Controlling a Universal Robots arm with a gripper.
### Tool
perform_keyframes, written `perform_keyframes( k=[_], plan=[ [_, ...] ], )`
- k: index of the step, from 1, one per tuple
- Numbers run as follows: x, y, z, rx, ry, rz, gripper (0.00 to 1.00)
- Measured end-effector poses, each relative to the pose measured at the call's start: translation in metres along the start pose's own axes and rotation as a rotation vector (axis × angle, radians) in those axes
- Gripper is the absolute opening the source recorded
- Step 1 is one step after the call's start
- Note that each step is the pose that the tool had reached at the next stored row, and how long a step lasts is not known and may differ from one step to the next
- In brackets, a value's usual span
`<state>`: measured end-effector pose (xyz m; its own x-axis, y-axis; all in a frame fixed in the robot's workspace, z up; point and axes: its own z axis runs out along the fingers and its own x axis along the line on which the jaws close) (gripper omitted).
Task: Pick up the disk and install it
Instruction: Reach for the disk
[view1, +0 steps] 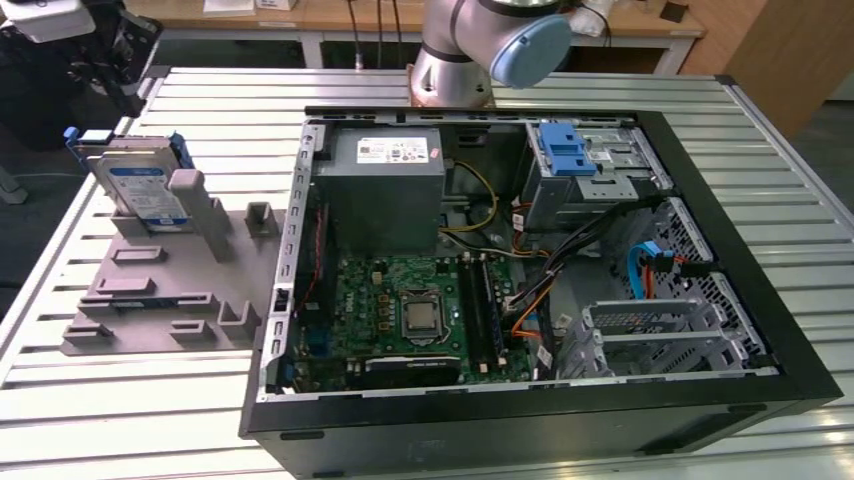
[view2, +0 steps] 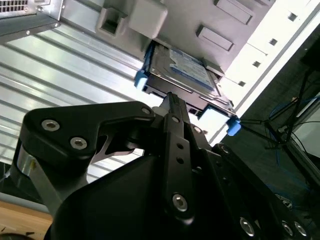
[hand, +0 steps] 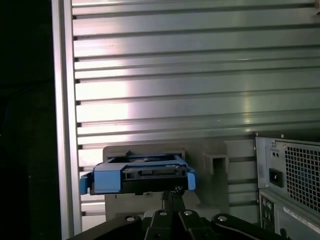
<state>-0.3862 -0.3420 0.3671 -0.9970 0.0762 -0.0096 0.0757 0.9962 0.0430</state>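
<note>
The disk (view1: 142, 188) stands unpicked in its grey holder (view1: 160, 300) by the table (view1: 94, 420) edge; the gripper (hand: 172, 192), closed and empty, is near.

I am counting one disk (view1: 140, 190), one grey holder (view1: 147, 300), one open case (view1: 534, 425) and one arm (view1: 467, 60), all sitting on one tabletop (view1: 120, 400).

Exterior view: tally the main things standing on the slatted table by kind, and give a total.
Disk: 1
Grey holder fixture: 1
Open computer case: 1
Robot arm: 1
Total: 4
</note>
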Motion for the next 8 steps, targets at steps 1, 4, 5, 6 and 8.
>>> perform_keyframes(
  k=[1,4,5,6,8],
  plan=[
    [0.0045,-0.0001,0.0004,-0.0001,-0.0001,0.0,0.11],
    [0.0181,0.0002,0.0013,0.0,-0.0001,0.0,0.11],
    [0.0226,0.0003,0.0015,0.0,0.0,0.0,0.11],
    [0.0274,0.0004,0.0017,0.0,0.0001,0.0,0.11],
    [0.0354,0.0003,0.0022,0.0,0.0002,0.0,0.11]
  ],
)
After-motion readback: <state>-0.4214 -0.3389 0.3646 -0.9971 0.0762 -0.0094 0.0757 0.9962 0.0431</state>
